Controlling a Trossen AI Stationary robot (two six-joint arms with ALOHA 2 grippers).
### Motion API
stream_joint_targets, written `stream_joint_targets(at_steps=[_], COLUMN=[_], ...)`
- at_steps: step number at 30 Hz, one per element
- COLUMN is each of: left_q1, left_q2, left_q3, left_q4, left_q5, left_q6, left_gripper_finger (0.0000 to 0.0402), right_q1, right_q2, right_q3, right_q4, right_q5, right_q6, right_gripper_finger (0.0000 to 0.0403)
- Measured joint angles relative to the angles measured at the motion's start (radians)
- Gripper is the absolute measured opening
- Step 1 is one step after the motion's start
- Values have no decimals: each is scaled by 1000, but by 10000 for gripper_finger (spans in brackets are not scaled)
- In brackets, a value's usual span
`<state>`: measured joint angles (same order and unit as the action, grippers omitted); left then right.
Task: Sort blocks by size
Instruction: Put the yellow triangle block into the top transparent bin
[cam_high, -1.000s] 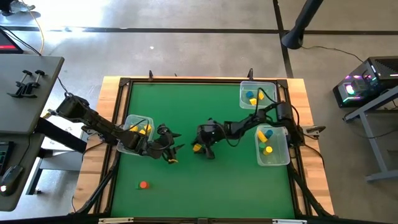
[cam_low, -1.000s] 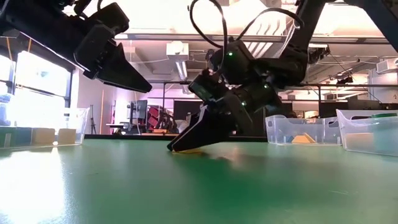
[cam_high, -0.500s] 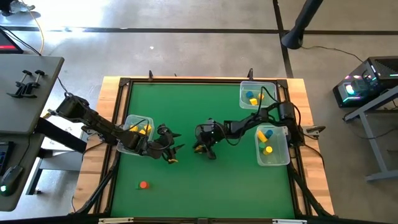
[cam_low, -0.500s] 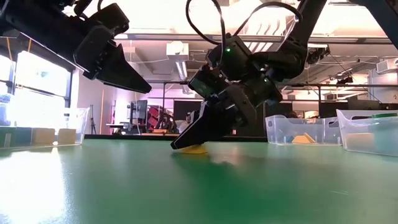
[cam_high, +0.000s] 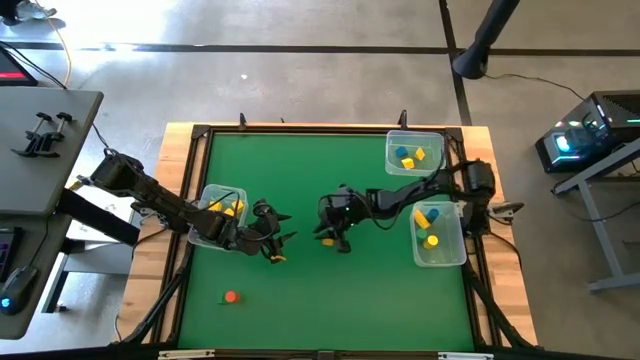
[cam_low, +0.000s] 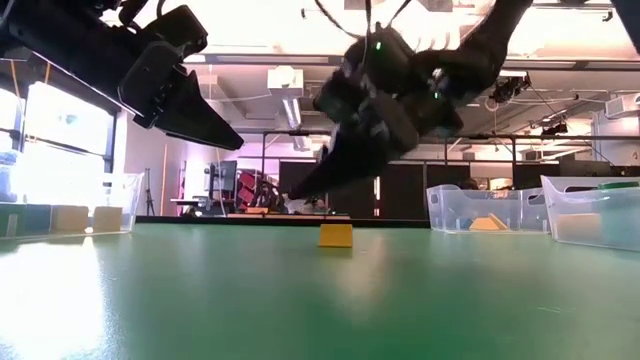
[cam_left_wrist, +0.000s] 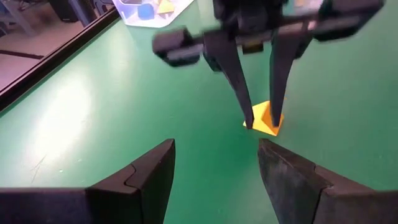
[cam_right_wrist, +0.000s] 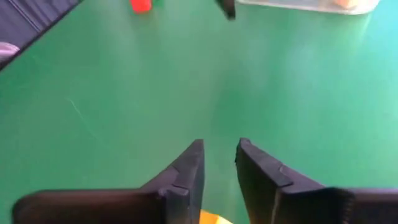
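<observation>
High view: green table (cam_high: 300, 180) in a wooden frame, both arms reaching toward its middle.
Right gripper (cam_high: 333, 236): near table centre, raised off the surface in the low view (cam_low: 320, 180). Fingers (cam_right_wrist: 186, 171) stand close together with a narrow gap and nothing pinched between them.
Yellow block (cam_low: 336, 235): sits on the mat, clear of the fingertips above it in the low view; left wrist view shows it (cam_left_wrist: 266, 118) just behind the two dark tips.
Left gripper (cam_high: 275, 245): just left of centre, above the table, fingers (cam_left_wrist: 149, 180) spread, nothing between them.
Orange-red block (cam_high: 231, 296): beside a green block on the mat nearer the front edge, well apart from both grippers.
Left bin (cam_high: 208, 192): clear, under the left arm, yellow pieces inside.
Right bins (cam_high: 440, 262): two clear ones at the right edge, holding yellow and blue blocks.
</observation>
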<state>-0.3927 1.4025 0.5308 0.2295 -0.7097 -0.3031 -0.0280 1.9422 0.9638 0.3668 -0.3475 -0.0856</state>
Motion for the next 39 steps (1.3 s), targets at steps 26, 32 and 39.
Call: stream_joint_targets(at_steps=[26, 32, 39], left_q1=[0, 0, 0], left_q2=[0, 0, 0], left_q3=[0, 0, 0], left_q4=[0, 0, 0], left_q5=[0, 0, 0], left_q6=[2, 1, 1], left_gripper_finger=[215, 215, 215], right_q1=[12, 4, -9], right_q2=[-12, 53, 69], right_q3=[2, 5, 6], right_q4=[-295, -233, -204], right_q5=[17, -40, -61], right_q6=[-346, -341, -321], right_gripper_finger=[250, 249, 202])
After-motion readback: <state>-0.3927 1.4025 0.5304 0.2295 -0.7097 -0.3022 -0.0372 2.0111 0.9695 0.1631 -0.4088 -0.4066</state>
